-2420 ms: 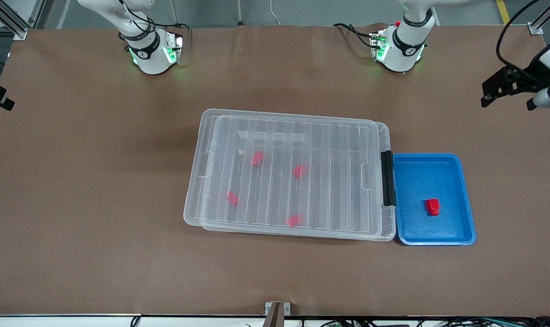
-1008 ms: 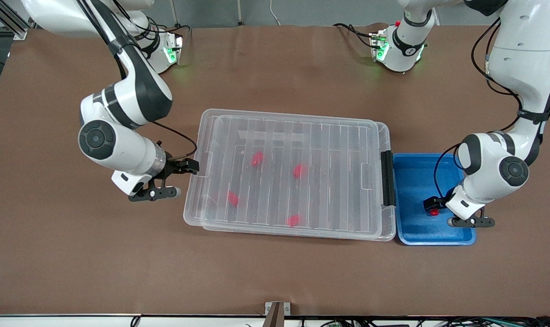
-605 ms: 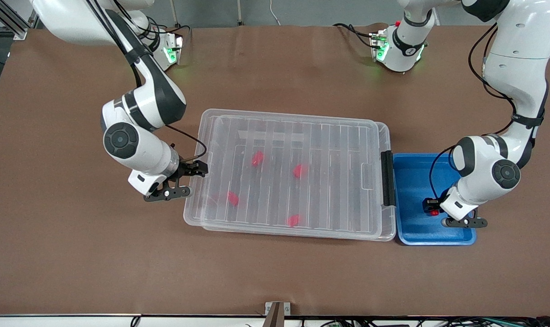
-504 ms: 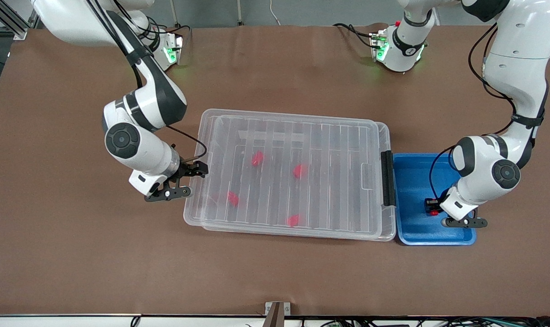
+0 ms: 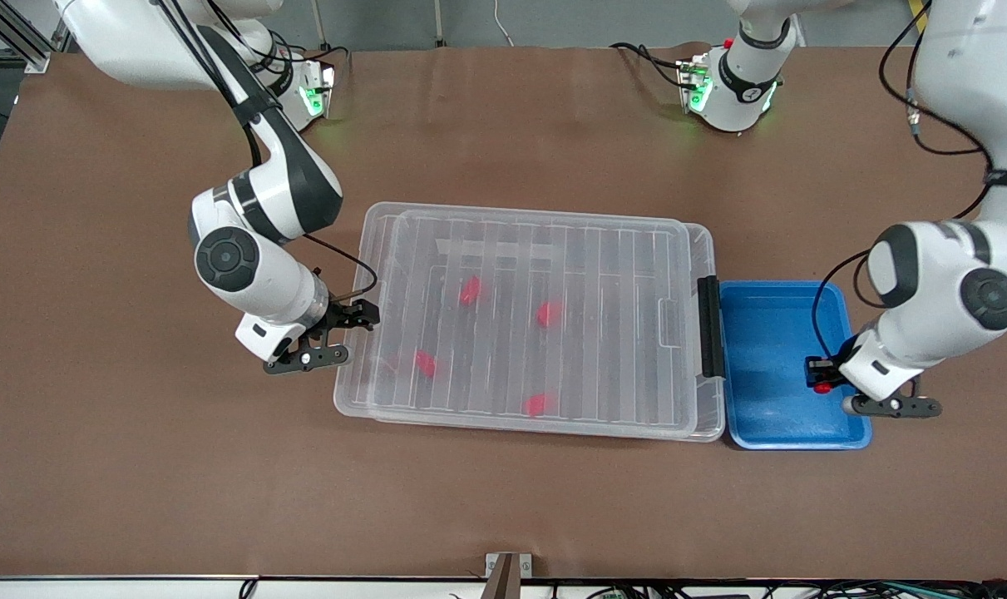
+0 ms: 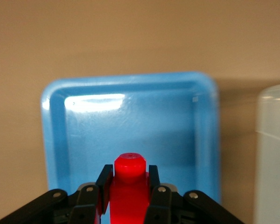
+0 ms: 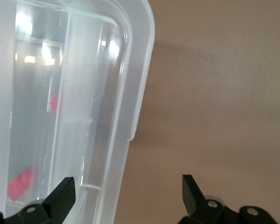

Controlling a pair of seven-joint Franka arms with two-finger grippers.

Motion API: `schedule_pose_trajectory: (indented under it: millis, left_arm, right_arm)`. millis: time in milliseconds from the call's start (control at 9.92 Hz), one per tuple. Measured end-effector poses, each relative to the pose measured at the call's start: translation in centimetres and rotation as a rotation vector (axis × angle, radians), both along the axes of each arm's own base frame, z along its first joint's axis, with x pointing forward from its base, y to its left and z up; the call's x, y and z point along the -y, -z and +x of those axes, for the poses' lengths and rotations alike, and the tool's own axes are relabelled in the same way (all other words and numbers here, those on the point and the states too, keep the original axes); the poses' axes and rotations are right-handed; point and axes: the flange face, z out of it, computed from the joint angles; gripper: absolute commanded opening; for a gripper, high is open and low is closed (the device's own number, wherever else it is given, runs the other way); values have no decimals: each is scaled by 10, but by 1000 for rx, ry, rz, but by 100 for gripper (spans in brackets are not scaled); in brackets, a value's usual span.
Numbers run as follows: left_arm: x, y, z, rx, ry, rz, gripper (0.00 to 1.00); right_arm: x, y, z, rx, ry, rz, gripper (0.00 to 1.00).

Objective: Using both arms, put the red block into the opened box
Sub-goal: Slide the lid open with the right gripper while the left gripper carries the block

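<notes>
The red block [image 5: 821, 388] [image 6: 129, 184] hangs above the blue tray [image 5: 761, 420] [image 6: 130, 116], stub end out, with my left gripper [image 5: 821, 378] [image 6: 129, 179] shut on it. The clear box [image 5: 370, 218] [image 7: 130, 70] lies mid-table with its ribbed lid on and its black clip [image 5: 708, 326] next to the tray. My right gripper [image 5: 345, 333] [image 7: 127, 183] stands open at the box's short edge toward the right arm's end. One finger is over the box's rim and the other over bare table.
Several similar red blocks [image 5: 470, 289] [image 7: 21, 182] lie inside the box under the lid. The blue tray touches the box's clip side and holds nothing else. Brown table surface [image 5: 503, 499] spreads all around.
My left gripper has shut on the red block and lifted it off the tray floor, shifting toward the left arm's end. My right gripper has moved up to the box's short edge.
</notes>
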Motion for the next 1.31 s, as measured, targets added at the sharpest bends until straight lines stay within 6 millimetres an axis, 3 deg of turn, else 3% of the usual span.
schedule_pose_trajectory:
  millis: [202,403,605,908,1311]
  left_arm:
    - [45,-65,-18,19,5,-9,1]
    - [95,-96,-39,0,-37,-25,0]
    - [153,-111,-60,-18,-126,-53,0]
    - [234,-97,-89,-62,-213,-72,0]
    - [284,-40,-101,-89,-222,-21,1]
  right_arm:
    - [-1,2,0,-2,-3,-1,100]
    - [0,3,0,-6,-2,-3,100]
    - [17,4,4,-20,-11,-10,100]
    - [63,7,12,-67,-39,-38,100]
    - [112,4,18,-111,-81,-57,100]
